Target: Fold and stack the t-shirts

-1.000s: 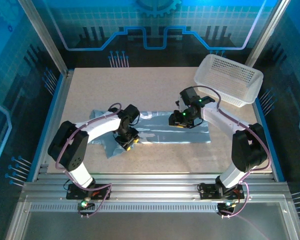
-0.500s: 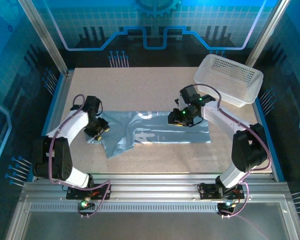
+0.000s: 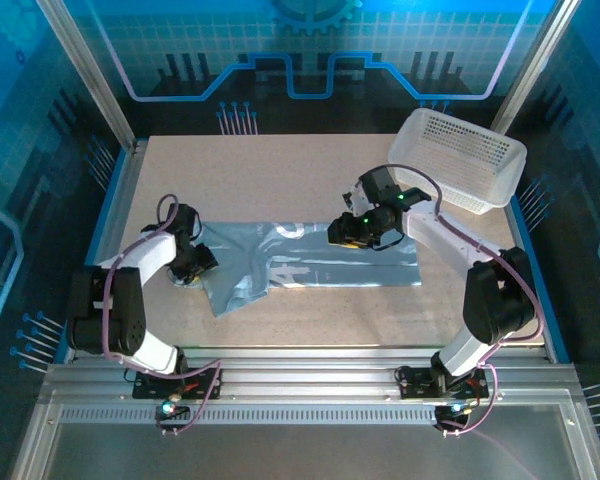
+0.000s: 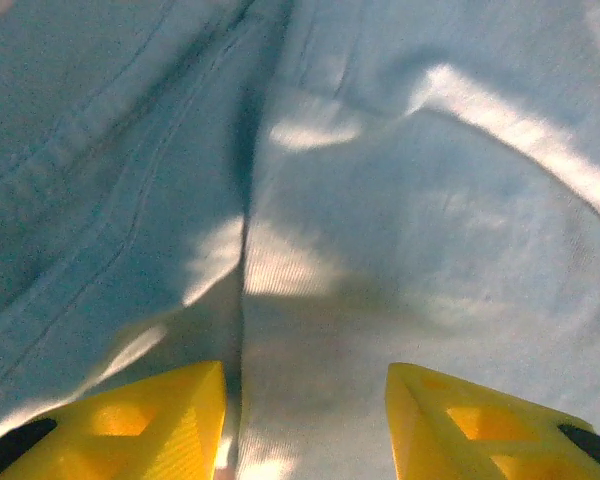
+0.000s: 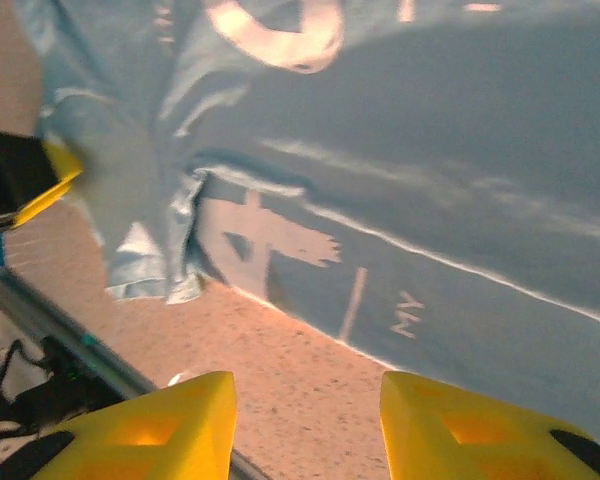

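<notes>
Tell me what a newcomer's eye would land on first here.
A pale grey-blue t-shirt with white lettering lies creased and partly spread across the middle of the table. The left gripper sits at the shirt's left end and the right gripper is over its far edge, both open. A white lattice basket sits at the far right corner.

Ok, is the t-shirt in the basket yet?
No, the t-shirt lies spread out on the table between the two arms, apart from the white basket at the far right corner.
</notes>
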Controlling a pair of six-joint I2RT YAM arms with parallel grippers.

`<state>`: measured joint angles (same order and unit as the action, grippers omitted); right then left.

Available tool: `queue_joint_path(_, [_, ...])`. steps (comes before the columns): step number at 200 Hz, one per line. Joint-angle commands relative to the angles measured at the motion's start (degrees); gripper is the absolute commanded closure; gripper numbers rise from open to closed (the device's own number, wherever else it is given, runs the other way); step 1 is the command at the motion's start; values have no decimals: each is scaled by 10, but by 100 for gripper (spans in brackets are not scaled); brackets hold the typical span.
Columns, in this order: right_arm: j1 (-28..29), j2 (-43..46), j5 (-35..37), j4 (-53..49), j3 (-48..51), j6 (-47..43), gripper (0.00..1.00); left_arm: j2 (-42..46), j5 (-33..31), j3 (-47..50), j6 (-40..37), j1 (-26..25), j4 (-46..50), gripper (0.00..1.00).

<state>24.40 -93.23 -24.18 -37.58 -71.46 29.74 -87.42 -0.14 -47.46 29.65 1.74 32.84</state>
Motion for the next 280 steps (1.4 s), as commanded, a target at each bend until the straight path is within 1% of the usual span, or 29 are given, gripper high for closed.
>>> queue_joint_path(1, [10,2,-100,58,19,6,56,-13,-7,3,-27,10,-28,55])
queue_joint_path(16, [11,3,-107,65,21,11,55,-22,-5,3,-31,11,-30,59])
queue_joint_path(42, [10,2,-103,62,20,10,55,-29,-11,4,-32,11,-26,62])
queue_joint_path(53, [10,2,-101,60,19,10,55,-25,-8,8,-31,11,-32,66])
queue_joint_path(78, [10,-3,-98,55,16,9,55,-23,6,4,-27,11,-32,79])
queue_joint_path(101, [10,-5,-94,52,13,9,55,2,-1,3,-21,11,-15,92])
queue_joint_path(131, [10,-9,-91,51,11,9,55,46,-4,4,-2,11,10,100])
queue_joint_path(167, [10,-19,-91,47,0,7,55,77,-6,-6,18,12,36,100])
queue_joint_path(192, [10,-25,-92,43,-9,4,56,69,1,-35,39,23,53,100])
queue_joint_path(240, [10,-30,-91,33,-21,-3,56,-4,16,-140,49,34,118,100])
queue_joint_path(280, [10,-25,-88,31,-14,-3,56,-81,-1,-245,28,37,193,100])
